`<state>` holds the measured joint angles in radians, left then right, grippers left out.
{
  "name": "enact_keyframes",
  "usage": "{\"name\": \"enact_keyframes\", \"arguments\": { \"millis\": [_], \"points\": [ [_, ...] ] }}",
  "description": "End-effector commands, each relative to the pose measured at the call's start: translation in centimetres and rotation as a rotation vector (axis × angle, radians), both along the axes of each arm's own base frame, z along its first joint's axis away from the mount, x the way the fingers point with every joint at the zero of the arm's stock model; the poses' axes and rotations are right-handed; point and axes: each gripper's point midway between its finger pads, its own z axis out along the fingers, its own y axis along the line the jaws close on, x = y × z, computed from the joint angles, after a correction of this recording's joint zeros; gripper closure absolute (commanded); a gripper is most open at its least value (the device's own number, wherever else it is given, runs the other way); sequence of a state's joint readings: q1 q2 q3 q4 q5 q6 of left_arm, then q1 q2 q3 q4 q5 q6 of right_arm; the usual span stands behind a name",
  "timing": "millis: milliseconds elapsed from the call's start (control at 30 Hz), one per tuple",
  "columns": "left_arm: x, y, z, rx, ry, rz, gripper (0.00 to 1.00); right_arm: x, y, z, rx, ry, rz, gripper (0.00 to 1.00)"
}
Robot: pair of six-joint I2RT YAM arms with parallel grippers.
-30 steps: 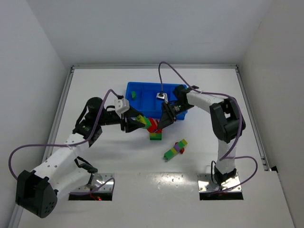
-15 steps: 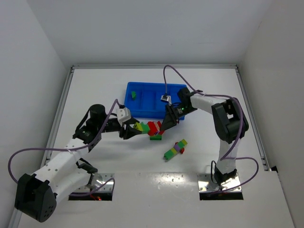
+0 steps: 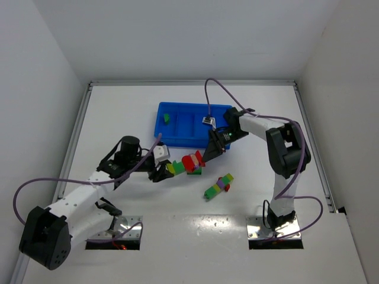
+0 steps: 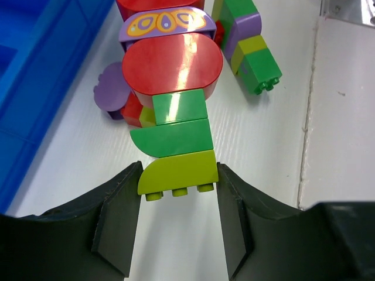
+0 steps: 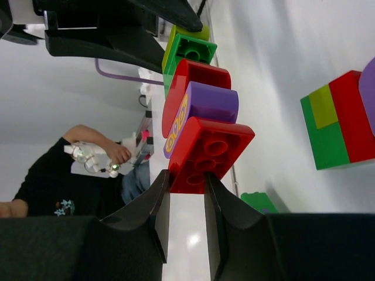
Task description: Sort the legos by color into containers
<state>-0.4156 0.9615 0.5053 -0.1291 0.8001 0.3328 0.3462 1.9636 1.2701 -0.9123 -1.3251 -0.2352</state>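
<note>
Your left gripper pinches the yellow-green end of a multicolour stack, and your right gripper pinches the red brick at its other end. The stack spans between them, just near of the near wall of the blue tray. You cannot tell from above if it is lifted off the tabletop. A red-and-green block is partly covered by it. The right arm hides part of the tray's right compartments. One green lego lies in the leftmost compartment. A second stack lies to the near right, apart from both grippers.
</note>
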Motion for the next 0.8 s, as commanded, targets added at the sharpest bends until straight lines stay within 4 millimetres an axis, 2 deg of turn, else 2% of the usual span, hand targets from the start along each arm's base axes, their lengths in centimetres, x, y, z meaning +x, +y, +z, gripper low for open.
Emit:
{"name": "enact_keyframes", "arguments": {
  "millis": [0, 200, 233, 367, 500, 567, 767],
  "points": [
    [0.3, 0.0, -1.3, 0.036, 0.007, 0.002, 1.0, -0.5, 1.0, 2.2, 0.07, -0.079, 0.046, 1.0],
    [0.6, 0.1, -2.8, 0.083, 0.016, 0.02, 1.0, -0.8, 0.6, 0.6, 0.012, -0.081, 0.049, 1.0],
    [0.0, 0.1, -3.5, 0.1, 0.024, 0.002, 1.0, -1.0, 0.5, 0.3, 0.012, -0.081, 0.049, 1.0],
    [0.3, 1.4, -5.1, 0.2, 0.014, 0.017, 1.0, -0.7, 0.1, -0.6, -0.032, -0.087, 0.038, 1.0],
    [0.7, 2.4, -5.9, 0.272, -0.018, 0.017, 1.0, -0.1, -0.5, -1.1, -0.057, -0.081, 0.013, 1.0],
    [0.2, 3.0, -6.7, 0.306, -0.019, 0.002, 1.0, -0.2, -0.8, -1.6, -0.071, -0.07, 0.001, 1.0],
    [0.5, 4.5, -7.8, 0.364, -0.024, 0.017, 1.0, 0.2, -1.4, -1.4, -0.07, -0.072, -0.028, 1.0]
  ]
}}
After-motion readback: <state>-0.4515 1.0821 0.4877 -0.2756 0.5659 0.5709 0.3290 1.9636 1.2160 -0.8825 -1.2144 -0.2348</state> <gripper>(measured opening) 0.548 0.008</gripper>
